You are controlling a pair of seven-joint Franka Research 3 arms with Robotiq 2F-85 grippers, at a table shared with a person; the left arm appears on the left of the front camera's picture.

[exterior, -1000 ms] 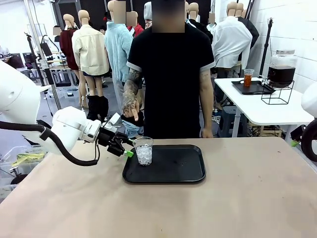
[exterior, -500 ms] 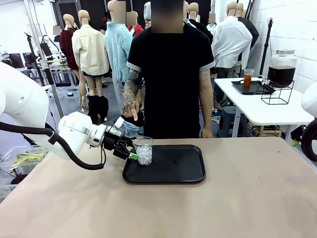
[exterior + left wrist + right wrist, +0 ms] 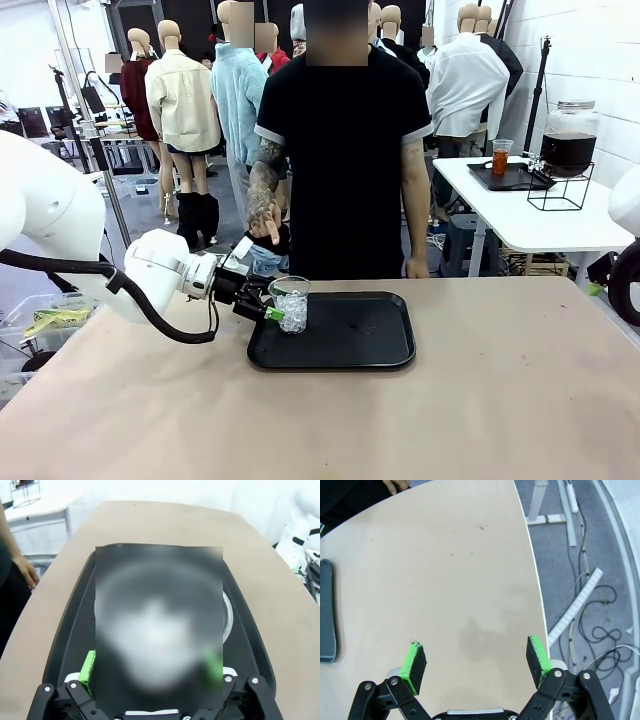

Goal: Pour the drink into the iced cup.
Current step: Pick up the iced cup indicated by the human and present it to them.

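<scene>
The left pincer (image 3: 270, 310) sits low at the left end of the black tray (image 3: 370, 345), its green pads spread apart on either side of the iced cup (image 3: 290, 300) — whether they touch the plastic I cannot tell. The cup stands upright with white ice cubes (image 3: 291, 317) inside. The drink (image 3: 500, 160) is well apart, orange-red in a cup on a side table (image 3: 520, 215), near a glass dispenser (image 3: 569, 140) of darker liquid. The right pincer (image 3: 475, 655) hangs wide apart over bare tabletop (image 3: 445, 570) — holding nothing. The person's hand (image 3: 266, 222) points downward.

The left wrist view blurs out most of the iced cup (image 3: 228, 617).
</scene>
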